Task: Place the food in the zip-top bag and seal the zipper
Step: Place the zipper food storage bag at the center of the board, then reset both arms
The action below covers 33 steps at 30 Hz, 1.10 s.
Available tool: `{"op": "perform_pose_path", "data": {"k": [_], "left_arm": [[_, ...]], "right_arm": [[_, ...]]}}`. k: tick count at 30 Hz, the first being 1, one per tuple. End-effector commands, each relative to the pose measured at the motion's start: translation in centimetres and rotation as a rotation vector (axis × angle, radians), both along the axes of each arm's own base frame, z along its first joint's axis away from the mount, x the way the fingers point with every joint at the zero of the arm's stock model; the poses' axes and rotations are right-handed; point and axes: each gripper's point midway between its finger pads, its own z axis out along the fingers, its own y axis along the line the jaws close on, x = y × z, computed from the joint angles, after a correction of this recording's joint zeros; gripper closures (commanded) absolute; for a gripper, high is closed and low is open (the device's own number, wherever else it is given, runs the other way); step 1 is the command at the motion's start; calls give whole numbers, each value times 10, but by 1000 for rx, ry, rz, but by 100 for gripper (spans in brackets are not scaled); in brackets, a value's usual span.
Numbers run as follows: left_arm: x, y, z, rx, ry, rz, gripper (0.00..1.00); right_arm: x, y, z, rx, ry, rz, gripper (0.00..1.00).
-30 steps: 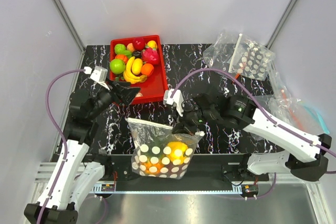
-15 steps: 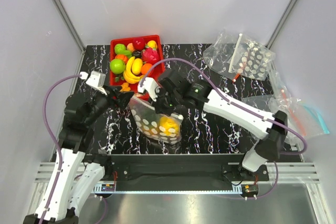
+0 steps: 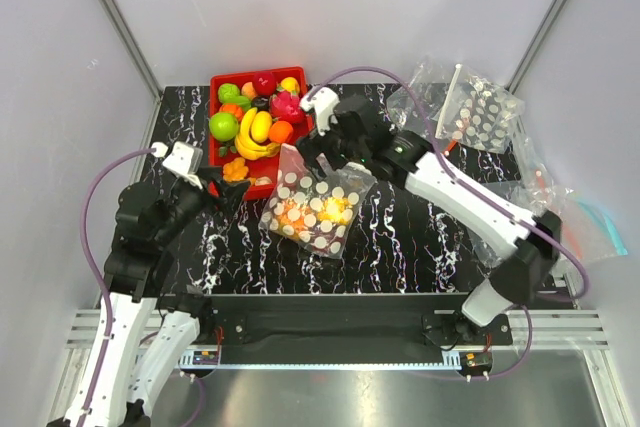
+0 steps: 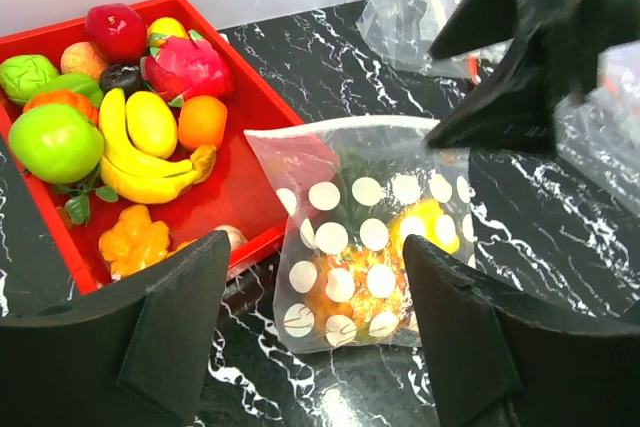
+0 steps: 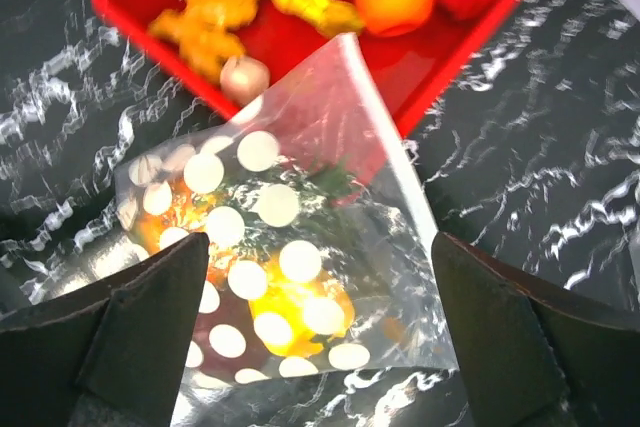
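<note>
The dotted bag (image 3: 312, 212) lies flat on the black marbled tabletop (image 3: 400, 237), near the middle and a little toward 9 o'clock in the overhead view. Neither hand is touching it. Inside it, the orange pineapple (image 3: 292, 212) sits on the 9 o'clock side and the yellow pepper (image 3: 335, 209) on the 3 o'clock side, just beside each other. A bit of green leaf shows through the plastic in the right wrist view. The bag's corner at 11 o'clock overlaps the near rim of the red tray (image 4: 240, 182). The zipper (image 4: 340, 125) runs along the bag's far edge as a pale strip. I cannot tell whether it is pressed closed.

The right hand (image 3: 315, 152) hangs above the bag's 12 o'clock edge, at the tray's 3 o'clock side. Its two fingers (image 5: 130, 337) are spread wide with nothing between them, and the bag shows below the gap. The left hand (image 3: 228, 190) is at the bag's 9 o'clock, apart from it. Its fingers (image 4: 160, 327) are also spread and hold nothing.

The tray sits at 11 o'clock on the tabletop and holds a banana (image 3: 252, 137), a green apple (image 3: 224, 126), a pink dragon fruit (image 3: 287, 105) and other toy fruit. A heap of spare clear bags (image 3: 465, 107) lies at 1 o'clock, well apart from the dotted bag.
</note>
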Motion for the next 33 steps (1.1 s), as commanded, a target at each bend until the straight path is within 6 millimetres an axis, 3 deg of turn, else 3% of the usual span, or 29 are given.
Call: {"op": "perform_pose_path", "data": {"k": [1, 3, 4, 5, 10, 11, 12, 13, 15, 16, 18, 26, 33], "left_arm": [[-6, -3, 16, 20, -73, -35, 24], [-9, -3, 14, 31, -80, -50, 22], [-11, -4, 12, 36, -76, -56, 22], [-14, -4, 10, 42, -78, -60, 22], [-26, -8, 4, 34, -101, -102, 21], [-29, -9, 3, 35, -109, -111, 20], [-34, -10, -4, 34, -114, -124, 20], [-36, -9, -6, 33, -116, -122, 20], [-42, -8, -10, 22, -130, -119, 18], [-43, -9, -18, 18, -114, -121, 17], [-49, -12, -20, 13, -119, -145, 12], [-55, -19, -25, 6, -105, -194, 2], [-52, -18, -26, -12, -84, -177, 1]], "right_arm": [[-6, -28, 78, 257, -99, -205, 0], [-20, -49, 85, 337, -95, -274, 0], [-32, -64, 101, 413, -99, -309, 0], [-38, -72, 86, 407, -78, -329, 0], [-71, -118, 71, 516, -55, -432, 0], [-81, -132, 79, 555, -80, -442, 0], [-84, -139, 57, 524, -62, -460, 0], [-89, -154, 59, 542, -88, -502, 0], [-94, -168, 35, 497, -69, -546, 0], [-99, -179, 36, 514, -74, -575, 0], [-107, -190, 20, 495, -45, -609, 0], [-128, -232, 3, 530, -57, -712, 0], [-126, -237, -2, 513, -60, -757, 0]]}}
